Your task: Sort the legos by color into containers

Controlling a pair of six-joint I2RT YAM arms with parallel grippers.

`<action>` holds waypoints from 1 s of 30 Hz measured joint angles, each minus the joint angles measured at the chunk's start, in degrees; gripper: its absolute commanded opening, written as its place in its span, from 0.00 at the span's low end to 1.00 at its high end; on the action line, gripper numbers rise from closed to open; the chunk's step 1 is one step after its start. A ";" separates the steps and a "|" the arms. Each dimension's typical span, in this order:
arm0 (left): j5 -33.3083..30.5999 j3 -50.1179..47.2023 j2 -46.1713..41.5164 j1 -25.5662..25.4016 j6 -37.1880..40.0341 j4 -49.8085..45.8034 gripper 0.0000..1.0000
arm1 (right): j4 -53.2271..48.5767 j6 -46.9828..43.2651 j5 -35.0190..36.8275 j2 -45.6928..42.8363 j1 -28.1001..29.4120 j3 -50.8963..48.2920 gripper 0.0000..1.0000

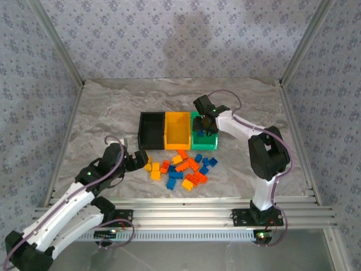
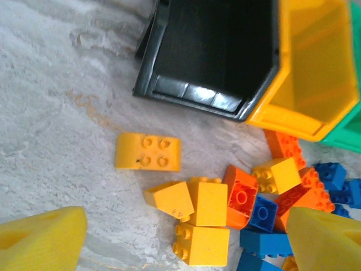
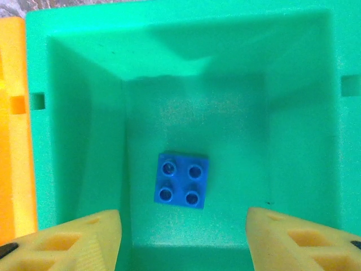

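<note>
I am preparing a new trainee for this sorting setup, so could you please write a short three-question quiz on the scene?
1. True or false: the black bin holds bricks.
2. Which bin is the right gripper hanging over? A black, B yellow-orange, C green.
3. What colour is the brick lying in that bin?
Key: 1 false; 2 C, the green bin; 3 blue.

The left gripper [image 1: 141, 159] hangs low, its arm stretched forward, jaws spread wide; the right gripper [image 1: 204, 128] points down at a tilt, jaws parted.
</note>
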 measured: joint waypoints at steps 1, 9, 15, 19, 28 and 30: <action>0.59 0.02 1.60 0.02 0.39 0.09 0.83 | 0.11 0.09 0.00 -0.46 0.00 -0.07 0.62; 2.99 2.10 18.16 -3.58 3.63 3.72 0.63 | 3.80 1.46 -0.22 -12.09 0.07 -7.26 0.59; -0.57 7.54 28.68 -7.32 7.48 5.62 0.64 | 5.33 2.34 -1.03 -16.85 0.28 -13.68 0.59; -2.80 10.71 33.88 -10.25 9.81 5.88 0.62 | 5.35 2.58 -1.03 -17.88 0.26 -16.22 0.59; -4.48 11.80 40.63 -11.67 11.50 7.78 0.59 | 5.75 2.80 -1.03 -20.00 -0.02 -17.77 0.58; -4.68 11.80 40.63 -11.69 11.50 7.63 0.58 | 5.90 3.15 -1.03 -20.50 -0.26 -18.05 0.58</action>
